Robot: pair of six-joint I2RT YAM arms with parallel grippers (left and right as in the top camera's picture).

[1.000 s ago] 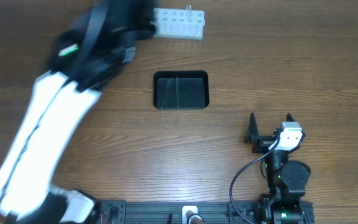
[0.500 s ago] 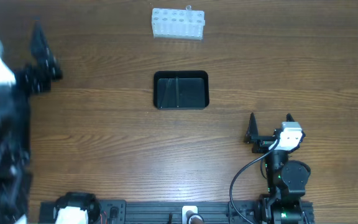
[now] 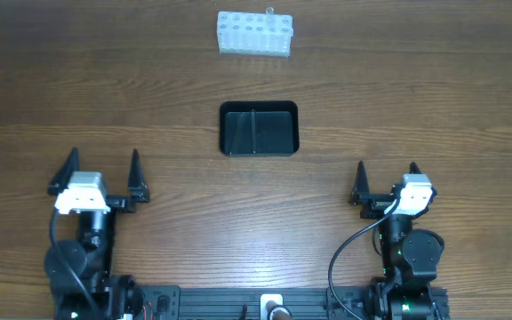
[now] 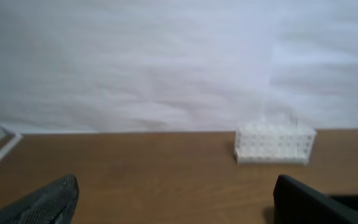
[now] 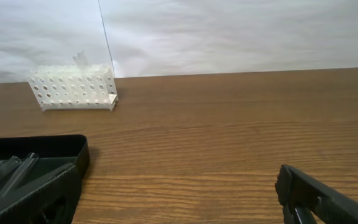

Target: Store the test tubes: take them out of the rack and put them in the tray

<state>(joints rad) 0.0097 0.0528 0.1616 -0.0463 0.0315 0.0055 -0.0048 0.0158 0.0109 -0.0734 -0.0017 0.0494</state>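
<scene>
The white test tube rack (image 3: 253, 34) stands at the far edge of the table, with one clear tube (image 3: 269, 12) sticking up at its right end. The black tray (image 3: 259, 107) lies mid-table and holds clear test tubes (image 5: 8, 169). My left gripper (image 3: 104, 156) is open near the front left, far from both. My right gripper (image 3: 387, 167) is open at the front right, with nothing in it. The left wrist view has the rack (image 4: 275, 143) far ahead. The right wrist view has the rack (image 5: 73, 87) beyond the tray (image 5: 42, 142).
Brown wooden table (image 3: 434, 89) with a white wall (image 5: 229, 31) behind its far edge. Both arm bases stand along the front edge. Open wood lies between the grippers and the tray.
The left arm has swung back from near the rack at the far edge, down the left side, to the front left. The right arm has not moved.
</scene>
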